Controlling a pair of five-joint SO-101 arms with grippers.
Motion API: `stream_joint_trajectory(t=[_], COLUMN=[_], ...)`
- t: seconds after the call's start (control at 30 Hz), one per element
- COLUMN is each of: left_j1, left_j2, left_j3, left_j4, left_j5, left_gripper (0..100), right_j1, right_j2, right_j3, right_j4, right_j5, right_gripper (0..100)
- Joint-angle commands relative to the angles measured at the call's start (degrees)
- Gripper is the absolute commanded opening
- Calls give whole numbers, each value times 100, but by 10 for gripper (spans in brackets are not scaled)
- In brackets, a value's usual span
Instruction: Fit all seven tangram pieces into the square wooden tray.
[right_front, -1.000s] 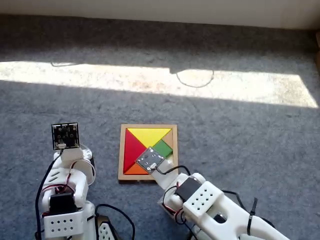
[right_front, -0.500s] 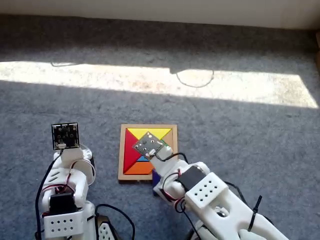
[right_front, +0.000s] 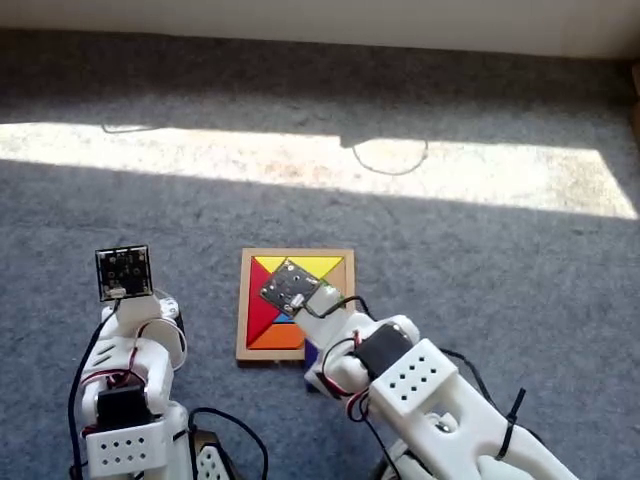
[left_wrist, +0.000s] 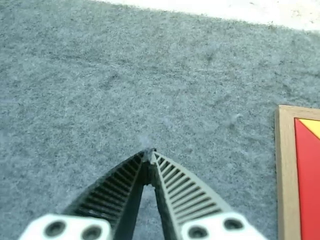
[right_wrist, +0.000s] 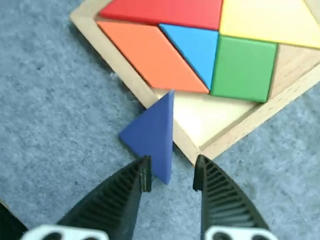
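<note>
My right arm (right_front: 420, 392) covers the near right corner of the tray (right_front: 243, 300) and most of the blue triangle (right_front: 309, 352).

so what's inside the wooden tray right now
Red piece, orange piece, light blue piece, green piece, yellow piece, and bare gaps. From above, the right arm covers the tray's middle.

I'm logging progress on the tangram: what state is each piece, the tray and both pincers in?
Tray: partly filled.
Red triangle: seated.
Yellow triangle: seated.
Orange parallelogram: seated.
Light blue triangle: seated.
Green square: seated.
Dark blue triangle: outside, tip at rim.
Left pincer: shut, empty.
Right pincer: open, astride dark blue triangle's corner.
</note>
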Motion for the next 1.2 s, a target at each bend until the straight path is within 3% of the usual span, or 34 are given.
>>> stream_joint_trajectory(t=[0.0, 0.23, 0.43, 0.8, 1.17], left_j1=[-92, -92, -92, -92, -92], left_j2=[-251, -251, -251, -251, -251], left_j3=[110, 110, 110, 110, 110], left_j4=[-9, -9, -9, -9, -9], left_j5=[-35, -35, -35, -35, -35], left_gripper=[6, 6, 6, 6, 6], right_j1=[-514, -646, -453, -163, 374], right_j2=[-31, 242, 1429, 1780, 3152], right_j3=[-347, -48, -233, -567, -1701], right_j4=[75, -1068, -1174, -1218, -1262], right_j5=[-738, -1415, -1802, -1758, -1169], right_gripper=[137, 63, 52, 52, 51])
